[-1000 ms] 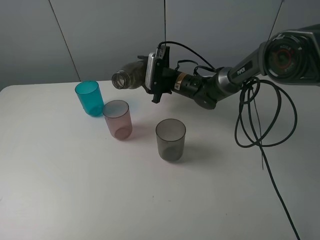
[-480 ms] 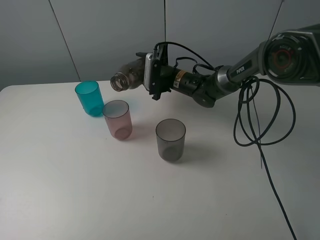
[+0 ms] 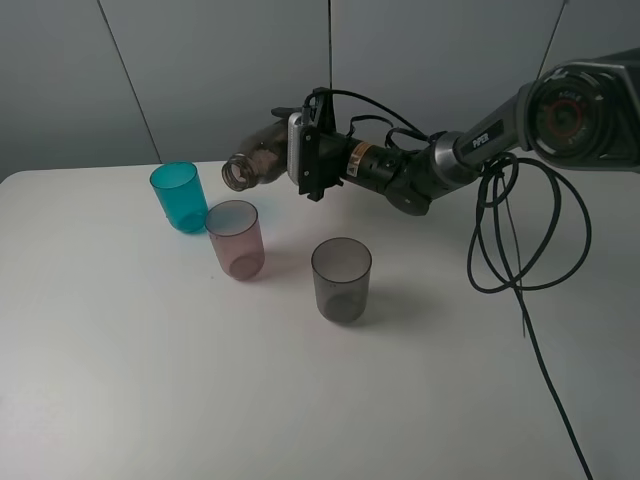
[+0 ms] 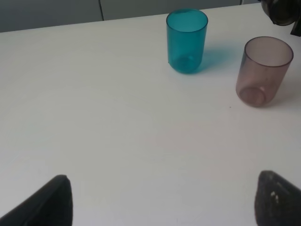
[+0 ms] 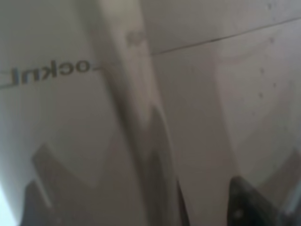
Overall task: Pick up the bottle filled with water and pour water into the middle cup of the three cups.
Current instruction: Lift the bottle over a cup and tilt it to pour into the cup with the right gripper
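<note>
My right gripper (image 3: 297, 150) is shut on the smoky brown-grey bottle (image 3: 258, 158) and holds it nearly on its side in the air. The bottle's open mouth points down-left, above and just behind the pale pink middle cup (image 3: 236, 238). No stream of water is visible. The teal cup (image 3: 179, 196) stands to its left and the smoky grey cup (image 3: 341, 278) to its front right. The bottle (image 5: 141, 117) fills the right wrist view. The left wrist view shows the teal cup (image 4: 186, 40), the pink cup (image 4: 263, 70) and the bottle's mouth (image 4: 282, 12). My left gripper (image 4: 164, 205) is open, high over the table.
The white table (image 3: 150, 380) runs to a grey wall at the back. A black cable (image 3: 520, 240) loops down from the right arm over the table's right side. The left arm is out of the exterior view.
My right gripper has rotated and tipped the bottle further, so its mouth has dropped a little lower over the pink cup. The cups have not moved.
</note>
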`<state>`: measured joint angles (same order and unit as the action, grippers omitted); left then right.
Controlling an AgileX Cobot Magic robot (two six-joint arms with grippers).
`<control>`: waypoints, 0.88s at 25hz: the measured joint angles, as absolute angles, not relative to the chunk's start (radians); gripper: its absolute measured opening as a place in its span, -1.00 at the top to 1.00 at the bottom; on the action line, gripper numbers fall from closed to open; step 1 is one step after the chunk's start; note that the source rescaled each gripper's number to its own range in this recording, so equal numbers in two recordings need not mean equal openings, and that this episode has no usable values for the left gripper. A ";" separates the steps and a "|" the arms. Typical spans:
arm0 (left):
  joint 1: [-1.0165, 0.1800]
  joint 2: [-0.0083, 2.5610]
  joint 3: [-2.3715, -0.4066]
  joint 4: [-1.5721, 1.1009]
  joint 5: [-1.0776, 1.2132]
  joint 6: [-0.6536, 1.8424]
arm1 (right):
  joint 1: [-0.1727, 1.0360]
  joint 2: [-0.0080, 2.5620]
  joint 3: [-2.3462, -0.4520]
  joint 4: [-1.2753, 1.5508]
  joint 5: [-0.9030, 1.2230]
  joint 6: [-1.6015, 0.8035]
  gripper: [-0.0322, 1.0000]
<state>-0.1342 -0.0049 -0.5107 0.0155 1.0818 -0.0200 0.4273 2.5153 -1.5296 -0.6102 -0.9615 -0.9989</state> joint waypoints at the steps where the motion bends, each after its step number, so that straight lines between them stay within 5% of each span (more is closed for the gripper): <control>1: -0.134 -0.005 -0.511 0.016 1.082 -0.018 | 0.427 2.515 -1.530 -0.610 -0.959 -1.002 0.93; 22: -0.134 -0.005 -0.511 0.016 1.082 -0.022 | 0.427 2.515 -1.532 -0.612 -0.959 -1.048 0.93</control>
